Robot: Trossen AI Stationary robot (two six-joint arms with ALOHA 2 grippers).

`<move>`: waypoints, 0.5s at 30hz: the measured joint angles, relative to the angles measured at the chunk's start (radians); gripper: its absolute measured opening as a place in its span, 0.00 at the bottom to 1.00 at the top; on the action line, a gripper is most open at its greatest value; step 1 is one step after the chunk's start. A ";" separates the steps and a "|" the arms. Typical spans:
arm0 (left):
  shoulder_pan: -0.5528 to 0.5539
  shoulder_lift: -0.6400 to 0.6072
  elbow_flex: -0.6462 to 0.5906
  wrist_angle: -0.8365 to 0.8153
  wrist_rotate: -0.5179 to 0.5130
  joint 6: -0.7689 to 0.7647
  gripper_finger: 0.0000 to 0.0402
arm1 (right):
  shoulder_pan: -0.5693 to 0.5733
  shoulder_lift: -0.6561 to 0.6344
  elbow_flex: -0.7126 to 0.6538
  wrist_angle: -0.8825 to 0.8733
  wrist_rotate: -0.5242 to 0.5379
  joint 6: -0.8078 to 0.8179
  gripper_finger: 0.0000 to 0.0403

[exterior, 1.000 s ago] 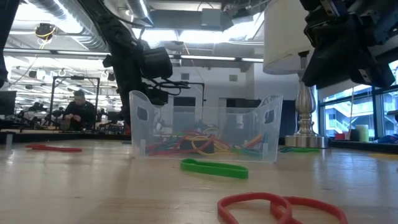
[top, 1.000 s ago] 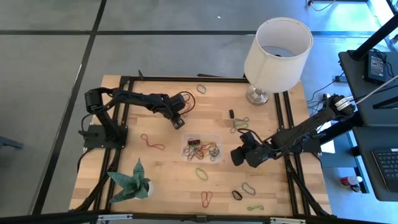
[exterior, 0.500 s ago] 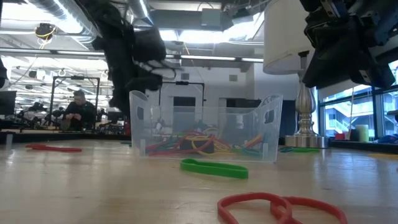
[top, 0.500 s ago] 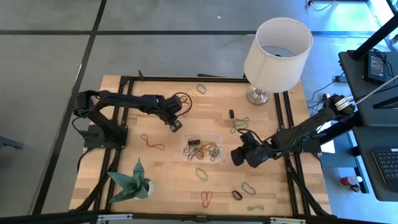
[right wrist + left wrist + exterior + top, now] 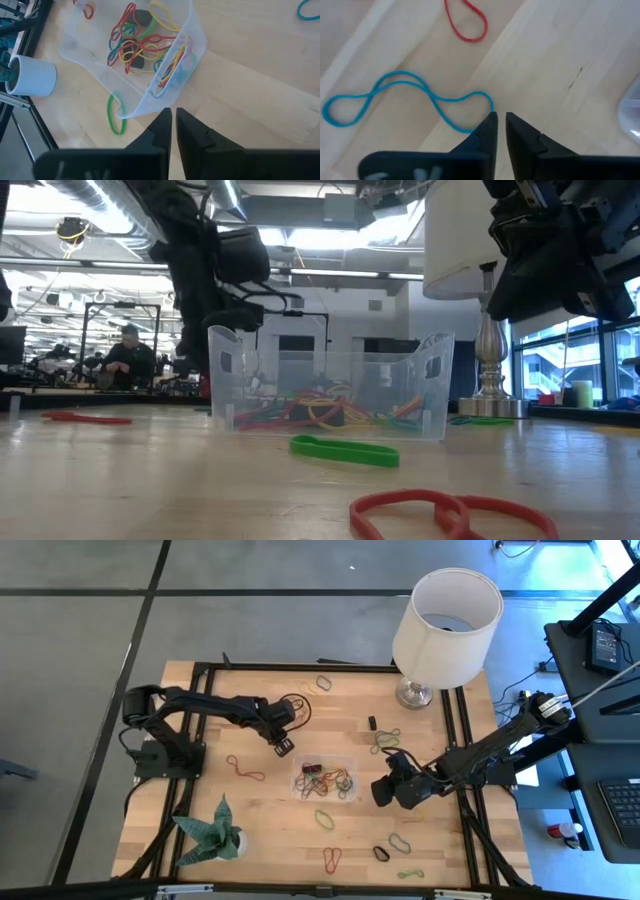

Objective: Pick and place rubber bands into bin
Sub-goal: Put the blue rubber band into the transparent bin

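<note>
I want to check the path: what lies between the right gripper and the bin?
In the right wrist view, only bare wooden table lies between the right gripper and the near wall of the bin. A green rubber band lies off to one side.

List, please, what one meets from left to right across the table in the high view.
Green paper plant → left end effector → bin → right end effector → lamp.

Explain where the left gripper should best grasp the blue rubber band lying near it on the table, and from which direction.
Come straight down onto the loop end nearest the left gripper. The blue rubber band lies flat on the wooden table in a wavy line; pinching across that curved end probably catches both strands, with bare wood around it.
</note>
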 joint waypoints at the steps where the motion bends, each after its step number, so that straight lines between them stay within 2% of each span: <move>1: -0.003 0.011 0.000 0.008 -0.001 0.000 0.11 | 0.000 0.000 0.000 0.000 0.000 0.000 0.07; 9: -0.014 0.087 0.002 0.015 -0.033 0.000 0.20 | 0.000 0.000 0.000 0.006 0.000 0.002 0.07; 12: -0.013 0.112 0.006 0.016 -0.039 0.010 0.20 | 0.000 0.000 0.000 0.007 0.000 0.003 0.07; 15: -0.015 0.123 0.006 0.009 -0.045 0.055 0.15 | 0.000 0.000 0.000 0.007 0.000 0.003 0.07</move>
